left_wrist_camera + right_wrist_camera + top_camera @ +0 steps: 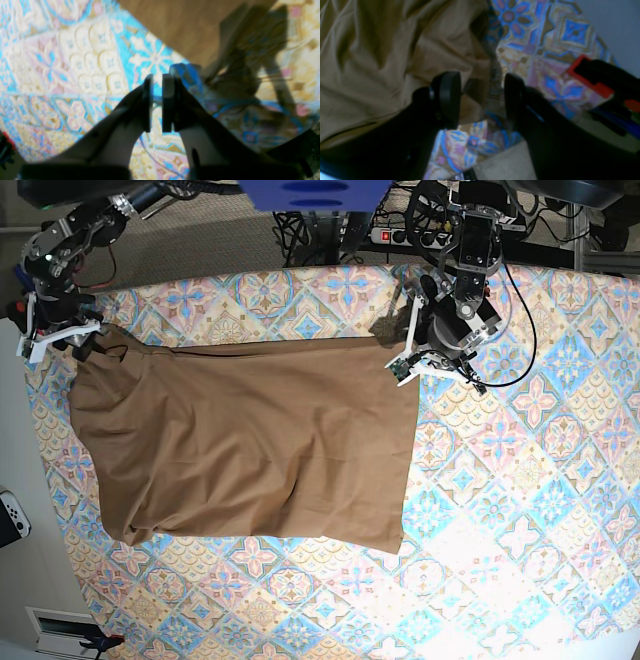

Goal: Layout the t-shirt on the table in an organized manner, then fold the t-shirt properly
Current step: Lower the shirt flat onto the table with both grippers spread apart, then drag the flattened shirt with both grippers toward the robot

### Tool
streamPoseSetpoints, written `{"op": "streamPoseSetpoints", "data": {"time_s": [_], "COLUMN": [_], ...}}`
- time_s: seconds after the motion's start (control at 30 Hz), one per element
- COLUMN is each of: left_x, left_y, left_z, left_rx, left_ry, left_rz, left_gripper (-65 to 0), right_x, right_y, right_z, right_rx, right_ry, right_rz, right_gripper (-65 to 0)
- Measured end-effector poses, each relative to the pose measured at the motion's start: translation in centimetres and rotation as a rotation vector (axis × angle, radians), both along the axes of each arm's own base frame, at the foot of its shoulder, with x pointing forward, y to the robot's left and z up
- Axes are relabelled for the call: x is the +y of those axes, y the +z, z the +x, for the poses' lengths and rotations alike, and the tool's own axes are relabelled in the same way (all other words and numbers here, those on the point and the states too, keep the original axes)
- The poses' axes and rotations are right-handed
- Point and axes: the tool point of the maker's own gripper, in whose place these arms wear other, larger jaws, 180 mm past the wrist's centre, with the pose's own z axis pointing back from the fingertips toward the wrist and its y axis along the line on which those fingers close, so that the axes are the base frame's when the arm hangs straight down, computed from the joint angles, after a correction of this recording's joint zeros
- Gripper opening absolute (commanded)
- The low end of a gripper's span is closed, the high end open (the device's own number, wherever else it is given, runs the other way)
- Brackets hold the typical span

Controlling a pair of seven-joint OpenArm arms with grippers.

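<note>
the t-shirt (245,445) is spread flat on the worktop (520,480), wrinkled near its far edge; folding is not yet begun. the left end effector (157,85) is nearly together, empty. the right end effector (482,97) is apart, empty, over the t-shirt's corner.

surface: table (520,510) | on it: t-shirt (250,440) spread mostly flat

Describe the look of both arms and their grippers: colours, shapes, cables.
The left gripper has two dark, flat, slab-like fingers on black tapering mounts. The right gripper has black fingers ending in rounded, disc-like pads. From the base view, both arms are silver-grey and black metal. The left arm trails a black cable, and the right arm has white parts at its gripper end.
</note>
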Motion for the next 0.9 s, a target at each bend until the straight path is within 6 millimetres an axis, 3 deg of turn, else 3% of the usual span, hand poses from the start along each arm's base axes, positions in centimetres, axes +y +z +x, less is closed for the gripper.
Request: {"op": "streamPoseSetpoints", "data": {"time_s": [0.53, 0.73, 0.83, 0.9], "left_x": [0.2, 0.2, 0.2, 0.2], "left_y": [0.0, 0.0, 0.0, 0.0], "left_z": [0.1, 0.1, 0.1, 0.1], "left_rx": [-0.002, -0.002, -0.003, -0.002], "left_ry": [0.002, 0.003, 0.003, 0.002], "left_rz": [0.006, 0.008, 0.007, 0.008], "left_gripper": [-57.9, -57.9, -57.9, -57.9], "right_x": [1.9, 1.9, 2.0, 0.9], "right_y": [0.1, -0.3, -1.9, -2.0], "right_z": [1.6, 1.6, 1.1, 0.9], "right_rx": [-0.013, -0.012, 0.023, 0.048], "right_ry": [0.112, 0.110, 0.105, 0.116], "right_rz": [-0.005, 0.007, 0.047, 0.028], "right_gripper": [-37.2, -26.0, -25.0, -25.0]}}
